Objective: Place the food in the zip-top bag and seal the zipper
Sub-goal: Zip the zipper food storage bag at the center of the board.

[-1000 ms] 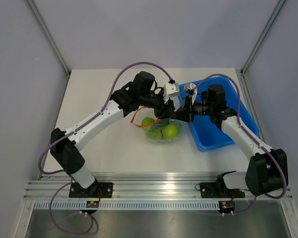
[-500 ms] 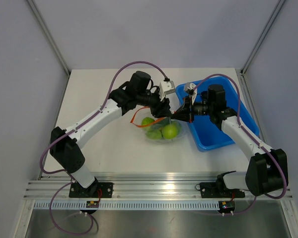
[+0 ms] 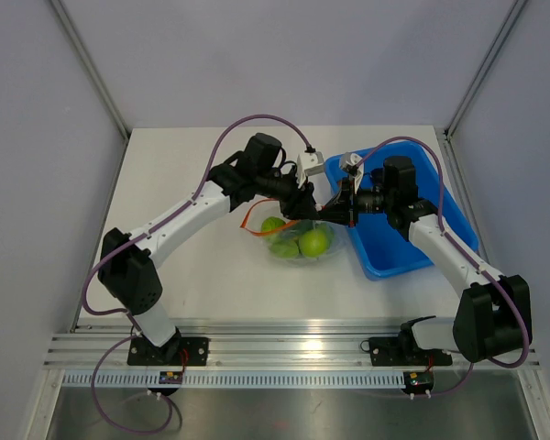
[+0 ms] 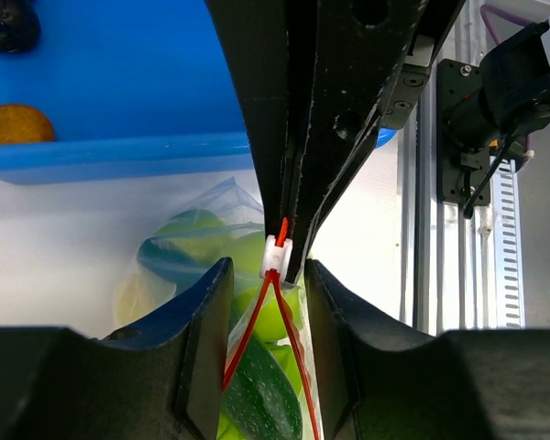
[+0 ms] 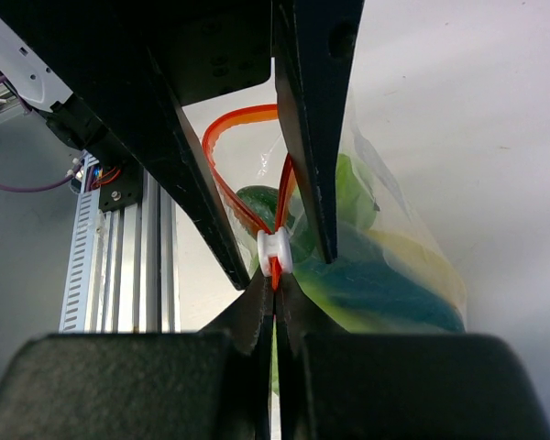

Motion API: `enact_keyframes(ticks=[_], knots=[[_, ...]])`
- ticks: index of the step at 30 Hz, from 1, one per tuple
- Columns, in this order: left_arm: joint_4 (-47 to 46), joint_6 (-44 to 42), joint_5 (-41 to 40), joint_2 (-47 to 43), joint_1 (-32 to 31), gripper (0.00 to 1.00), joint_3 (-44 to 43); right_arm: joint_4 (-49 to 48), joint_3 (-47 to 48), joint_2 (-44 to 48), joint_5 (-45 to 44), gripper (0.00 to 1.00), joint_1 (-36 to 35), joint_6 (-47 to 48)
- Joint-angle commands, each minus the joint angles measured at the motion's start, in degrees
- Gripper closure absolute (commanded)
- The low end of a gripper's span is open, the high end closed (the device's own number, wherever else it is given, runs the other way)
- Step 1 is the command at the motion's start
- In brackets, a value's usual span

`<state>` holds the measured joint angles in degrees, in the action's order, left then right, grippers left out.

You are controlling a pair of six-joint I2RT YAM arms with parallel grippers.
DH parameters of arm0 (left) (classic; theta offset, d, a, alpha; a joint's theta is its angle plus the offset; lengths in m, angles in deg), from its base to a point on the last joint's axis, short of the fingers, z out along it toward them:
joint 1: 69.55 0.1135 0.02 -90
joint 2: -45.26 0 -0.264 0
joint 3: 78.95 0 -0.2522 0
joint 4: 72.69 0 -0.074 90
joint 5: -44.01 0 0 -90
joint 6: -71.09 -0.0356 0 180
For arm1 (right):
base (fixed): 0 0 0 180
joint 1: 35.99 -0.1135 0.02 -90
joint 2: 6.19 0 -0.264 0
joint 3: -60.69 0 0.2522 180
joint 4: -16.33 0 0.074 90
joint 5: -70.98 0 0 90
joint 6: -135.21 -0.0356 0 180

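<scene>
At the middle of the white table (image 3: 156, 165), just left of the blue tray (image 3: 391, 249): a clear bag (image 3: 293, 249) packed with green food (image 3: 314, 242), upright with its mouth held well above the table. Along that mouth, a red-orange zipper (image 5: 240, 117), gaping in a loop on the left and drawn together at the right end behind a small white slider (image 4: 277, 258).

Over the far edge of the bag, two grippers tip to tip. Reaching in from the right, the right gripper (image 5: 274, 280), pressed fully together and pinching the closed end of the zipper right beside the slider. Reaching in from the far left, the left gripper (image 4: 268, 269), spread partway and straddling the zipper at the slider, with one finger on each side. In the left wrist view, a narrow gap on both sides of the slider, so no clamp on it there. From the right wrist, those same left fingers (image 5: 313, 137) as two dark blades framing the slider, with the open loop of the zipper behind them and the green food below and to the right.

Inside the tray, a round brown item (image 4: 14, 124) and a dark one (image 4: 5, 23), both apart from the bag. Bottom of the bag down on the table, close beside the left wall of the tray; touching or not, impossible to tell.
</scene>
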<state>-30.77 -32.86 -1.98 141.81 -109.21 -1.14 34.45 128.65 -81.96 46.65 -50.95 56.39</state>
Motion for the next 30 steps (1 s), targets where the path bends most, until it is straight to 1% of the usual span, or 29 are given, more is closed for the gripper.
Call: enact_keyframes(ticks=[1,8,15,17,18,22,23,25,26,27,28,30], knots=[[-2.9,0.8,3.2,-0.2,0.2,0.61,-2.5,-0.9,2.4,0.2,1.7,1.0,-0.3,0.4],[-4.1,2.0,3.9,-0.8,0.2,0.63,-2.2,-0.9,2.5,0.0,1.8,1.0,-0.3,0.3],[-6.0,3.8,4.2,-1.1,0.2,0.61,-1.9,-0.7,2.4,0.2,1.9,1.0,-0.2,0.3],[-5.8,3.7,4.2,-0.8,0.2,0.64,-2.2,-0.5,2.4,0.2,1.8,1.0,-0.3,0.3],[-5.6,3.6,4.2,-0.8,0.2,0.7,-2.3,-0.6,2.4,0.2,1.8,1.0,-0.2,0.4],[-4.0,3.0,4.6,-0.4,0.2,0.81,-2.7,-0.6,2.4,0.2,1.8,1.0,-0.3,0.4],[-3.4,2.7,4.6,-0.4,0.1,0.87,-2.7,-0.7,2.4,0.1,1.7,1.0,-0.3,0.4],[-2.1,1.8,4.6,-0.4,0.2,0.93,-2.7,-1.0,2.2,0.4,1.1,1.0,-0.2,0.6],[-1.5,1.0,3.9,-0.4,0.2,0.98,-2.8,-1.5,1.7,0.6,-0.1,1.0,-0.2,0.5],[-0.7,0.3,3.5,-0.4,0.3,1.0,-3.0,-1.9,1.4,1.0,-1.2,1.0,-0.2,0.1],[1.1,-0.4,3.3,-0.5,0.5,1.0,-3.2,-3.6,1.0,1.7,-2.6,1.0,-0.2,-0.5],[1.9,-1.1,3.1,-0.8,1.4,1.0,-3.1,-5.7,-0.3,2.4,-7.5,1.0,-0.2,-1.4]])
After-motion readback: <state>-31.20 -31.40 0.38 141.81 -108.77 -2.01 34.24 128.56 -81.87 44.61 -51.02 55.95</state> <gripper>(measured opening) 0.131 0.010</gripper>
